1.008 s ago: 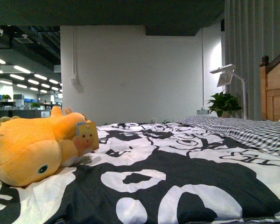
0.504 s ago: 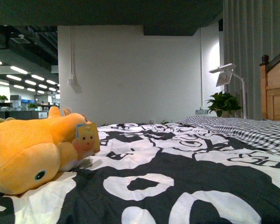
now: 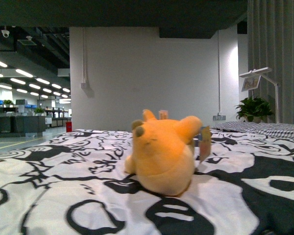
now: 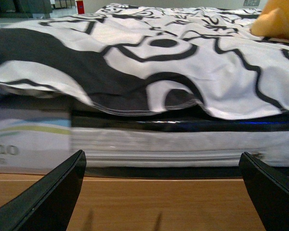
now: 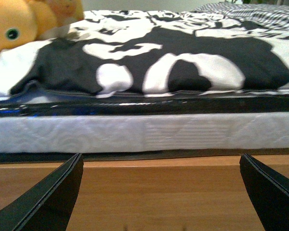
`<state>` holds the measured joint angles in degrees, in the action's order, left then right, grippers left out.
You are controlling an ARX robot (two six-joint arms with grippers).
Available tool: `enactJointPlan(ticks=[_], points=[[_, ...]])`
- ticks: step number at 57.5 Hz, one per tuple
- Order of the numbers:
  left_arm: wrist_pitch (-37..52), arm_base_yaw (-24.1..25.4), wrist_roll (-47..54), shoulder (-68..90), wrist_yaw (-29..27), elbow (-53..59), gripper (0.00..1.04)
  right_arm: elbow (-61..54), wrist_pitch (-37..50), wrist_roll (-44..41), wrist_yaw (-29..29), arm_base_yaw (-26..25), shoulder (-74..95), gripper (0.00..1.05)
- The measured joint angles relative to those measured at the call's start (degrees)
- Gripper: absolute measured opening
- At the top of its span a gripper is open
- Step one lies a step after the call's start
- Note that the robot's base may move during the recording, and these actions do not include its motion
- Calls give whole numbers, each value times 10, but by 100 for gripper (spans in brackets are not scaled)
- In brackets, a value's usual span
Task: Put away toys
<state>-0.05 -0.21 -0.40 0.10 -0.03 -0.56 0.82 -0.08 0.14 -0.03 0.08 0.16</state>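
toy: orange plush, lying on the black and white bed cover
left hand: released, spread wide, holding nothing, low by the bed's side
right hand: released, spread wide, holding nothing

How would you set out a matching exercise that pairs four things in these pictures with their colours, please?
Things:
1. plush toy
2. duvet
3. potted plant
4. lamp

Colours:
A. black and white
B. orange-yellow
C. white
D. green

Pairs: 1-B, 2-A, 3-D, 4-C.
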Motion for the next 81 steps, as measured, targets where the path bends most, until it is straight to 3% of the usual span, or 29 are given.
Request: enactJointPlan(ticks=[35, 43, 50, 63, 81], points=[[-1, 0, 0, -1, -2, 0, 98, 0, 0, 0, -3, 0, 0, 98], [-1, 0, 0, -1, -1, 0, 98, 20, -59, 32, 226, 74, 74, 98], [-1, 0, 0, -1, -1, 0, 98, 23, -27, 36, 253, 95, 113, 98], [-1, 0, 0, -1, -1, 0, 98, 54, 173, 34, 244, 135, 276, 98], [-1, 0, 0, -1, -1, 0, 98, 215, 407, 0, 241, 189, 565, 98]])
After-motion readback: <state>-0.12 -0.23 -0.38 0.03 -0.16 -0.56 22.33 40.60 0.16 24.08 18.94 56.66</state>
